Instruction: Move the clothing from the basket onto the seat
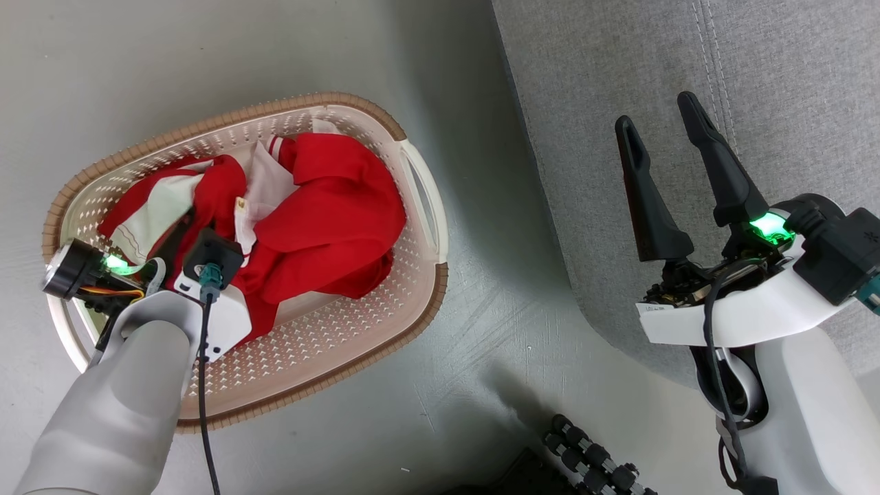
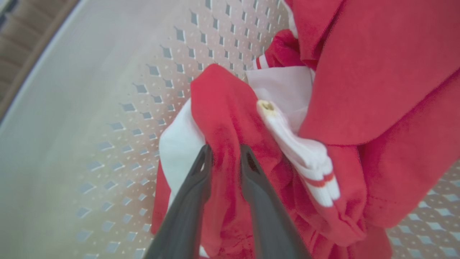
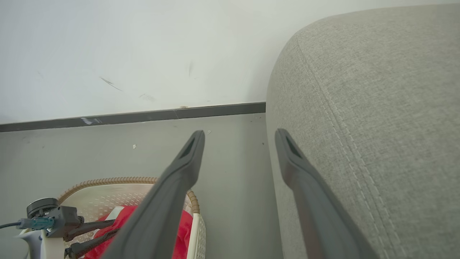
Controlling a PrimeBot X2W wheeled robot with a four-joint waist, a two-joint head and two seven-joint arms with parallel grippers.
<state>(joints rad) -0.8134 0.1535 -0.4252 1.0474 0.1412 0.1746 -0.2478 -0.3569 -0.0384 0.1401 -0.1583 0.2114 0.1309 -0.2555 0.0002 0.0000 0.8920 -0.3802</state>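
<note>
- The seat (image 1: 687, 62) is the biggest thing I have on screen: grey-green woven upholstery lying under and to the right of my right pincer (image 1: 656, 113), whose tips hang above its rounded edge.
- The floor (image 1: 481, 344), grey and scuffed, runs to the left of the right pincer, between the seat and the basket.
- The basket (image 1: 206, 124), cream perforated plastic with a brown rim, sits on the floor well to the left of the right pincer; my left arm reaches down into it.
- The clothing (image 1: 330, 213), bright red with white panels and trim, is heaped inside the basket, all around my left pincer (image 2: 225, 148).
- Left pincer: its two dark fingers sit close together and pinch a red fold, with cloth bunched between them and white striped trim just right of the tips.
- Right pincer: fingers spread wide, nothing between them.
</note>
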